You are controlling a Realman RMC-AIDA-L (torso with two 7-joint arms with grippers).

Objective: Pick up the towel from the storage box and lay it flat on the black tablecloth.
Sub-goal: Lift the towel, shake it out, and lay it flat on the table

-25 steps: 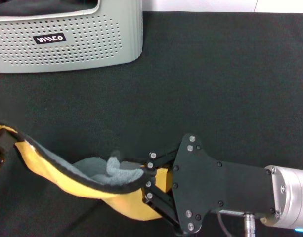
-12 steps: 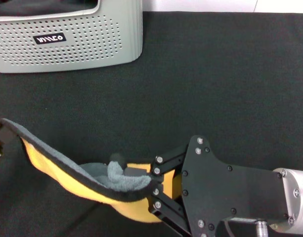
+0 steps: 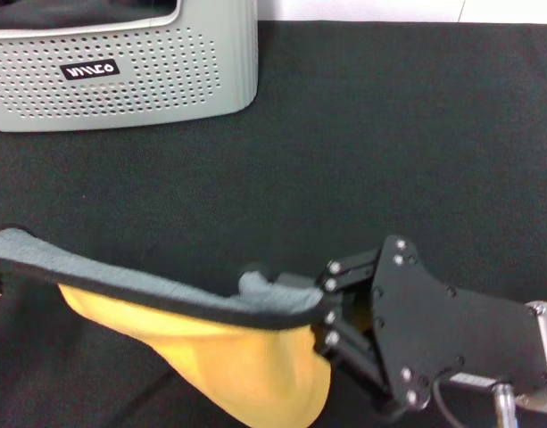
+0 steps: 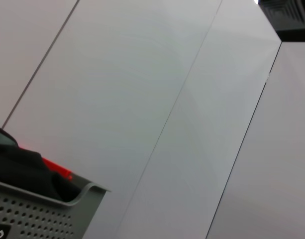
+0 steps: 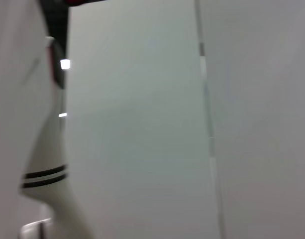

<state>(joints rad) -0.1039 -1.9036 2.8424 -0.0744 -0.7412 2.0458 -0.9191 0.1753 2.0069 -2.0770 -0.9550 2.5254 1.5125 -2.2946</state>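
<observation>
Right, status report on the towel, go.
Right gripper shut on towel, high over black tablecloth. Left gripper barely in view at towel's other end. Towel stretched between, sagging, out of storage box. Nothing in the way.

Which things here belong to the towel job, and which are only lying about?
Belong to the job:
- towel
- storage box
- black tablecloth
- right pincer, holding one towel corner

Only lying about:
- dark cloth inside the box

We see the storage box (image 3: 121, 71) cut off at the head view's top-left edge. The towel (image 3: 202, 348) runs off the bottom edge. The left gripper is barely visible at the left edge, its state unclear.
</observation>
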